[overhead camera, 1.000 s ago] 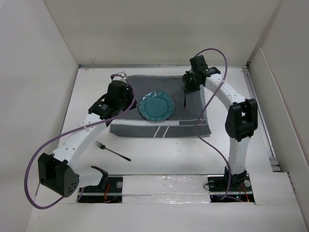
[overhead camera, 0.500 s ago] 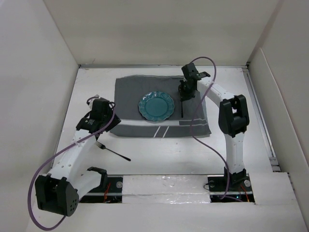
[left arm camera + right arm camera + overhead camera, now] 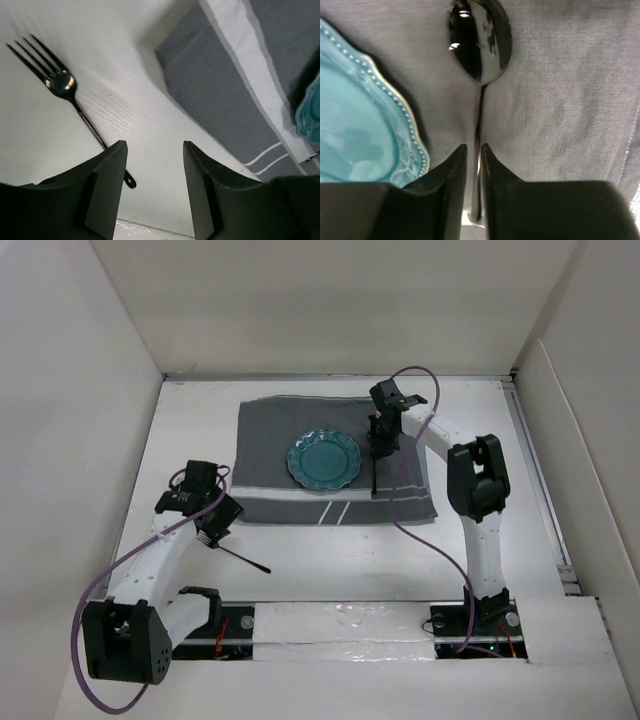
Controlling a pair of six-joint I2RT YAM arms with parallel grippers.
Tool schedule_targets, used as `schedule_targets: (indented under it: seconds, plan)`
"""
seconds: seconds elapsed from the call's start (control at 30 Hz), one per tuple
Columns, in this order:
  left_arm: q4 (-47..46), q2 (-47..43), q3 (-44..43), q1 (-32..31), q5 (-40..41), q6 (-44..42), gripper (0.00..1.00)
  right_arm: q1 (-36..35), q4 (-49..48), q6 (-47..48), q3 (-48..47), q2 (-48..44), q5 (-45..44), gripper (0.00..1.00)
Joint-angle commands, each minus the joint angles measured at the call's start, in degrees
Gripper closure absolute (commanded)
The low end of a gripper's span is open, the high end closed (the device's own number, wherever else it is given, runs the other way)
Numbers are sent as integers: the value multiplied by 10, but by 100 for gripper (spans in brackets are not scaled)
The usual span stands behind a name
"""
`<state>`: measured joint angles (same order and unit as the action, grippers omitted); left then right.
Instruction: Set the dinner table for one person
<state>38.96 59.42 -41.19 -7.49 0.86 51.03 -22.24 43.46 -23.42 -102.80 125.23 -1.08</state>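
Observation:
The white dinner table [image 3: 330, 560] carries a dark grey striped cloth [image 3: 265, 430] with a teal plate [image 3: 323, 461] on it. My right gripper [image 3: 378, 445] is just opening around a dark spoon [image 3: 375, 480], just right of the plate. In the right wrist view the spoon [image 3: 480, 40] lies along the cloth and its handle runs between my gripper's [image 3: 472, 146] jaws, with the plate [image 3: 355, 125] at the left. My left gripper [image 3: 212, 530] is open and empty, over a dark fork [image 3: 240, 556] on the bare table. The left wrist view shows the fork [image 3: 65, 82] left of my gripper [image 3: 155, 145].
The cloth's near left corner [image 3: 210, 85] lies just right of the fork. White walls close in the table on the left, the back and the right. The arms' bases stand at the near edge.
My left arm has drawn back from the cloth's left side to the near left, above the fork. My right gripper has shifted a little left and nearer with the spoon.

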Motion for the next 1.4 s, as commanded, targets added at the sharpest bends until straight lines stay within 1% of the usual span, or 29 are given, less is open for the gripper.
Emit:
schedule_targets:
  seconds: [0.0, 0.03, 0.1, 0.13, 0.23, 0.3, 0.33, 0.37, 0.4, 0.43, 0.47, 0.5, 0.53, 0.57, 0.6, 0.63, 0.67, 0.73, 0.77, 0.8, 0.83, 0.87, 1.0, 1.13, 1.23, 1.27, 1.37]
  plan:
    - [9, -19, 30, 62, -37, 1, 54, -7, -4, -2, -12, -9, -1, 73]
    - [2, -20, 37, 76, -46, -4, 53, -7, -3, -4, -9, -13, -1, 66]
    - [3, -17, 36, 84, -43, 3, 51, -12, -8, -8, -3, -37, 3, 59]
    - [8, -9, 34, 84, -39, 7, 51, -12, -12, -9, 4, -46, 6, 49]
    - [9, 8, 36, 84, -31, 21, 50, -17, -9, -10, 15, -95, 34, 40]
    - [9, 15, 41, 84, -17, 28, 51, -28, -14, -13, 27, -127, 37, 38]
    - [11, 22, 41, 84, -15, 41, 52, -28, -20, -13, 35, -163, 35, 38]
    - [16, 26, 40, 84, -15, 46, 54, -36, -22, -15, 52, -182, 32, 38]
    - [20, 29, 34, 84, 5, 51, 56, -46, -25, -22, 65, -202, 25, 38]
    - [32, 32, 30, 84, 8, 56, 57, -47, -39, -22, 80, -247, 25, 40]
    - [41, 31, 25, 84, 9, 72, 58, -61, -57, -44, 127, -294, 34, 50]
    - [48, 31, 25, 84, 9, 72, 58, -61, -68, -44, 127, -294, 35, 58]
    - [54, 28, 23, 84, 18, 86, 58, -70, -79, -47, 142, -338, 42, 66]
    - [55, 27, 26, 84, 23, 89, 58, -70, -91, -54, 171, -359, 62, 73]
    - [59, 29, 25, 84, 26, 91, 57, -79, -116, -57, 183, -380, 71, 82]
    - [60, 36, 24, 84, 26, 93, 56, -87, -123, -58, 193, -398, 76, 84]
    - [62, 44, 23, 84, 23, 94, 55, -92, -127, -58, 200, -431, 79, 84]
    - [78, 73, 15, 78, 26, 98, 55, -99, -121, -58, 205, -455, 79, 80]
    - [79, 83, 10, 77, 26, 102, 55, -105, -117, -52, 203, -474, 77, 77]
    - [82, 93, 6, 70, 29, 105, 55, -105, -112, -52, 203, -483, 76, 71]
    - [81, 111, 1, 70, 38, 107, 55, -105, -112, -51, 204, -494, 77, 69]
    - [81, 120, -6, 70, 44, 108, 55, -112, -114, -51, 205, -515, 79, 68]
    - [75, 155, -23, 63, 56, 123, 56, -124, -113, -53, 206, -545, 98, 67]
    - [51, 160, -2, 63, 44, 131, 57, -137, -88, -50, 192, -547, 102, 68]
    - [20, 166, 24, 55, 39, 142, 58, -142, -83, -44, 184, -556, 80, 67]
    - [16, 171, 26, 55, 44, 147, 59, -142, -78, -40, 166, -556, 60, 67]
    - [13, 187, 25, 55, 50, 154, 60, -154, -55, -33, 137, -549, 45, 67]
